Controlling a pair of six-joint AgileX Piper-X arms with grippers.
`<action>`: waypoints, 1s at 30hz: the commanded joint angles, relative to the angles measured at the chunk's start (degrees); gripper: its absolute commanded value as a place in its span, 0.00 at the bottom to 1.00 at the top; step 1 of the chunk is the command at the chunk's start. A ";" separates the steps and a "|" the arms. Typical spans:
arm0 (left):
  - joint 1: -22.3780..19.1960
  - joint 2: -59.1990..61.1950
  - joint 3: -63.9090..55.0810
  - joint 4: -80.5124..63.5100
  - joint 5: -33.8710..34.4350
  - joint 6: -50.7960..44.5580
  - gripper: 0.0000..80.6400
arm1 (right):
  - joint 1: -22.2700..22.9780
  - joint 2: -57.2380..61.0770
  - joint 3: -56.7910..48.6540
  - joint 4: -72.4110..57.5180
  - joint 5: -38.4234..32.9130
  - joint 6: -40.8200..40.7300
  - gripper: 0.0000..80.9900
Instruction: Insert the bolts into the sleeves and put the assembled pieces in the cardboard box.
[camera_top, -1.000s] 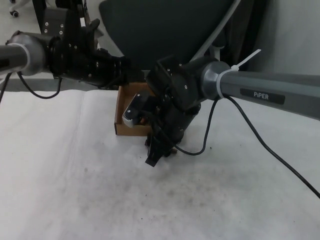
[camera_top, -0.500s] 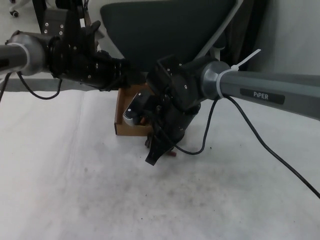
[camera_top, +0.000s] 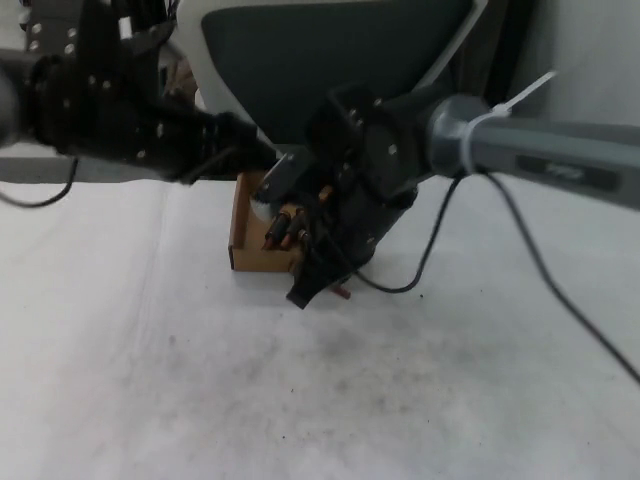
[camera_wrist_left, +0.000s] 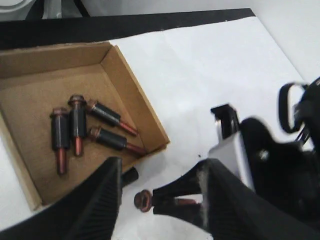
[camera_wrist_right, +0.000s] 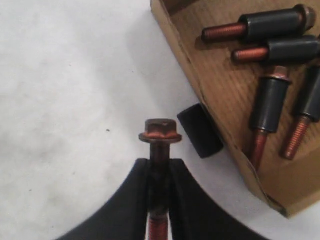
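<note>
My right gripper (camera_wrist_right: 160, 165) is shut on the shank of a copper bolt (camera_wrist_right: 160, 131), head outward, just above the white bench. A loose black sleeve (camera_wrist_right: 200, 131) lies on the bench against the outer wall of the cardboard box (camera_wrist_right: 200, 85). Several assembled bolt-and-sleeve pieces (camera_wrist_right: 270, 97) lie inside the box. In the left wrist view my left gripper (camera_wrist_left: 160, 167) stands open above the box's (camera_wrist_left: 135, 95) near corner. Below it are the held bolt (camera_wrist_left: 142, 200), the right gripper (camera_wrist_left: 167, 196) and the sleeve (camera_wrist_left: 130, 175), partly hidden by one finger. The high view shows the right gripper (camera_top: 310, 285) in front of the box (camera_top: 240, 215).
White cloth (camera_top: 150, 380) covers the bench, with open room in front and to both sides of the box. A dark chair back (camera_top: 300, 50) stands behind the bench. The right arm's cable (camera_top: 420, 270) hangs beside the box.
The left arm has swung in over the box. The right gripper, still holding the bolt, has risen slightly and edged toward the box.
</note>
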 joint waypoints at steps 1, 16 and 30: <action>0.01 -4.37 4.14 -0.28 -0.36 -1.94 0.59 | -0.08 -6.50 5.48 -2.11 -0.83 1.71 0.00; -7.73 -10.20 9.11 1.92 -1.62 -31.96 0.59 | -0.08 -38.07 26.33 -7.73 -2.95 8.94 0.00; -10.10 -2.78 7.73 -4.04 -6.53 -47.49 0.55 | -0.08 -52.33 30.55 0.08 -0.24 11.70 0.00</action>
